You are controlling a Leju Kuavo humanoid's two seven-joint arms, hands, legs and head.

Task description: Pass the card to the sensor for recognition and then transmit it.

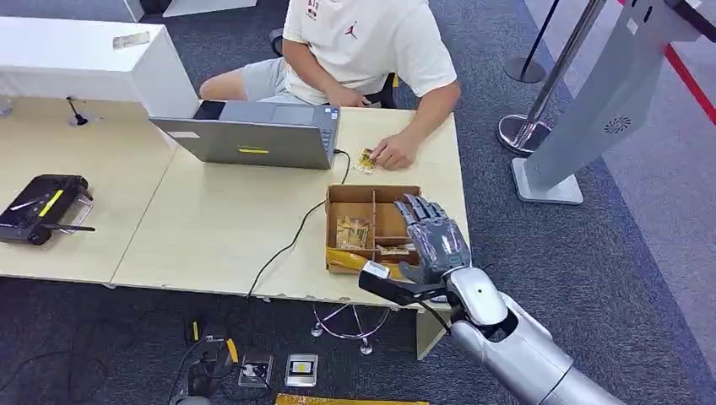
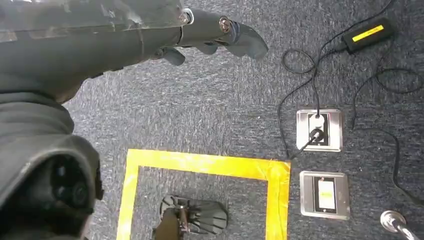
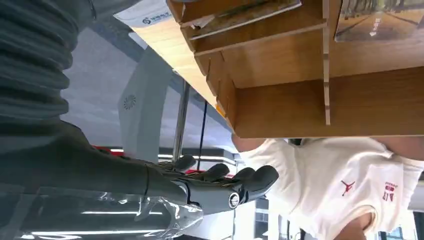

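The right hand [image 1: 432, 236] hovered empty, fingers spread, over the divided cardboard box [image 1: 371, 226] on the pale worktop [image 1: 211, 219], where the cards [image 1: 353, 232] lay, so it needed a careful pinch before turning right to the grey sensor stand [image 1: 591, 110] on carpet.

A divided box [image 1: 372, 226] is sitting on the tabletop [image 1: 228, 228] near its front right corner, with a laptop [image 1: 253, 135] lying behind it to the left, a person [image 1: 355, 51] sitting behind the tabletop, and the right hand [image 1: 432, 239] hovering over the box's right side.
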